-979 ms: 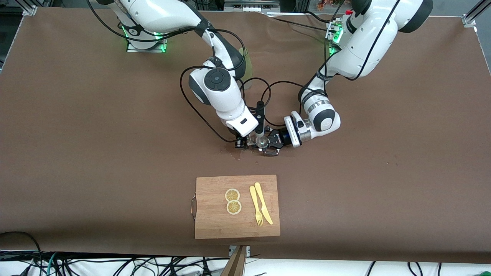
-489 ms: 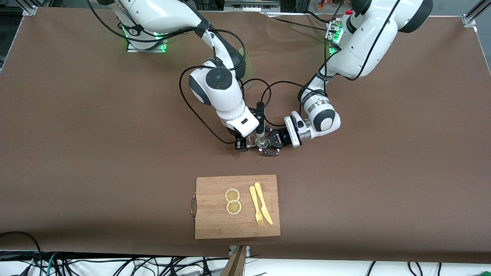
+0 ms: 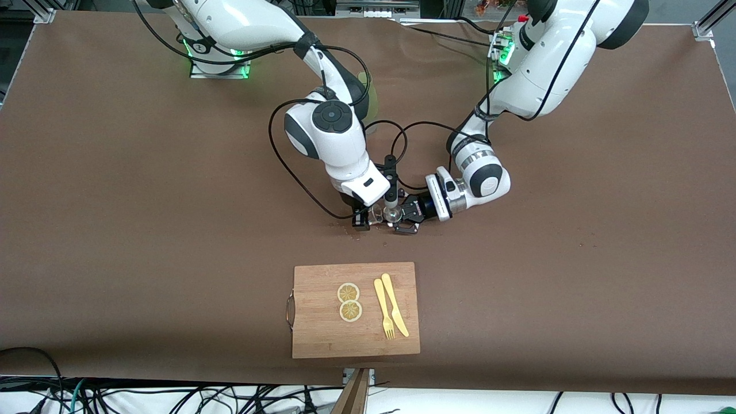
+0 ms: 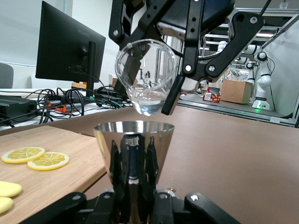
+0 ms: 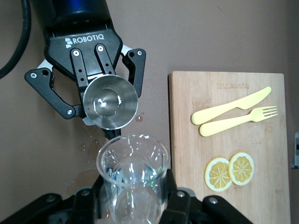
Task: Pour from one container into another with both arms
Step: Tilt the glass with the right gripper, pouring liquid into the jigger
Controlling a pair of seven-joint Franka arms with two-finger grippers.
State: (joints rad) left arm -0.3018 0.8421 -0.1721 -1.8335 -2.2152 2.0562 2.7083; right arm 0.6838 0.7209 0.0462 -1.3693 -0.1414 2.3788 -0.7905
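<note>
1. We saw the right gripper with its jaws clamped on a clear glass beaker, held over the middle of the brown table.
2. The left gripper had its jaws clamped on a steel measuring cup, low over the same spot; the left wrist view showed the cup upright with its mouth facing up.
3. In the left wrist view the beaker hung just above the cup, tilted, with a little clear liquid pooled in its lower end. We judged that the cup was held directly beneath it to catch the pour.
4. Droplets lay on the table under the two containers, so we thought spilling was the main risk.
5. A wooden cutting board lay nearer the front camera than the grippers, carrying two lemon slices beside a yellow fork and yellow knife; we judged it was kept apart from the pouring.
</note>
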